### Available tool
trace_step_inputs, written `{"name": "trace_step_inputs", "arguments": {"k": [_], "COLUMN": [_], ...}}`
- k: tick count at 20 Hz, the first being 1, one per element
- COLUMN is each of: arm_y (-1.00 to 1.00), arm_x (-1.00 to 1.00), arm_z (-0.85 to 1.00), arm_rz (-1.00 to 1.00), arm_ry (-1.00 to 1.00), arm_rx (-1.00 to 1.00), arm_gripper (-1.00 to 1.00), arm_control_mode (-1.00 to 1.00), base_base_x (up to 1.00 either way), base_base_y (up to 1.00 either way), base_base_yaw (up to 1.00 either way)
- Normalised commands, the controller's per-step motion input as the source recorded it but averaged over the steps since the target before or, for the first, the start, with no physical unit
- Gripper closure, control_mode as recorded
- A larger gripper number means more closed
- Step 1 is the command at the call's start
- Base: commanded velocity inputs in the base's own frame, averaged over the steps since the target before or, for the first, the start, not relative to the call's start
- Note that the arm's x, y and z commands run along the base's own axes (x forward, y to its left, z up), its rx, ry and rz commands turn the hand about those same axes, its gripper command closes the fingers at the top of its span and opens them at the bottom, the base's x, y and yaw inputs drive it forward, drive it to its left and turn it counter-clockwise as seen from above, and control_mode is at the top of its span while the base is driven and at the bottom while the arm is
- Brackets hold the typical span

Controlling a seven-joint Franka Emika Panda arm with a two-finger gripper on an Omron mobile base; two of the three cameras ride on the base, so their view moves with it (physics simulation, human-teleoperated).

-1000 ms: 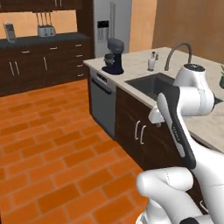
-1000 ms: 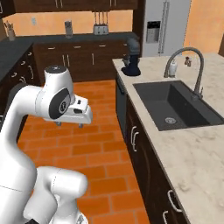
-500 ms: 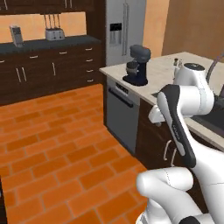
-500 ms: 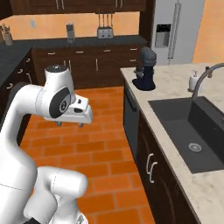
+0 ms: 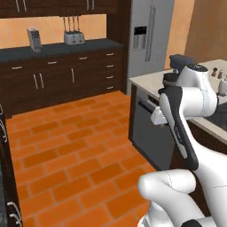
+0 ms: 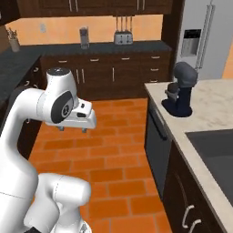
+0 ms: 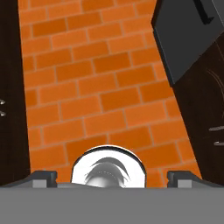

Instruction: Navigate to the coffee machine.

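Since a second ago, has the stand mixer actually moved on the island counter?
No. The stand mixer sits at the same corner of the island counter, above the dishwasher. Its shift in the picture comes from the base driving.

The base has swung left — the coffee machine [image 5: 33,40] on the back counter [image 5: 57,47] now sits nearer.

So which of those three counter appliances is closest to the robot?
The dark stand mixer on the light island counter beside the arm. The coffee machine and toaster both stand on the far dark counter against the back wall.
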Motion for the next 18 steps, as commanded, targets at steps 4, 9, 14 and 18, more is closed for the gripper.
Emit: {"name": "trace_step_inputs", "arguments": {"k": [4,9,14,18], "arm_y": [0.00,0.00,0.00,0.00], "arm_x": [0.00,0.00,0.00,0.00], "arm_z": [0.00,0.00,0.00,0.00], "arm_rz": [0.00,0.00,0.00,0.00], "arm_ry": [0.00,0.00,0.00,0.00], "arm_rx": [0.00,0.00,0.00,0.00], "arm_gripper": [-1.00,-1.00,-1.00,-1.00], "arm_control_mode": [1.00,1.00,1.00,1.00], "base_base_x": [1.00,1.00,1.00,1.00], "base_base_y": [0.48,0.25,0.06,0.01], "base_base_yaw": [0.24,0.26,0.25,0.28]}}
